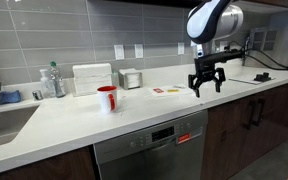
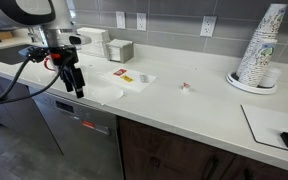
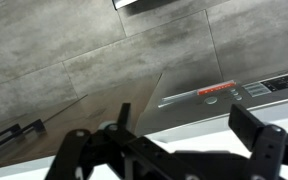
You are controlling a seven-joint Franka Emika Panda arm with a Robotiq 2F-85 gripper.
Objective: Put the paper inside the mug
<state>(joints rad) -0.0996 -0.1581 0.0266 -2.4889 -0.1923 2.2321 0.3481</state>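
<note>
Standing behind the mug [image 1: 107, 98]: bottle [image 1: 52, 80], box [image 1: 92, 78], tin [image 1: 132, 79].

The gripper [image 2: 74, 84] hangs at the front edge of the counter [image 2: 184, 112], above the dishwasher. The paper [image 2: 187, 87] lies mid-counter, and the stacked cups [image 2: 261, 50] stand toward the back right.

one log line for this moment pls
pincer: open, empty, over front edge of counter | paper: on counter, not yet grasped | mug: upright on counter, apart from pincer
</note>
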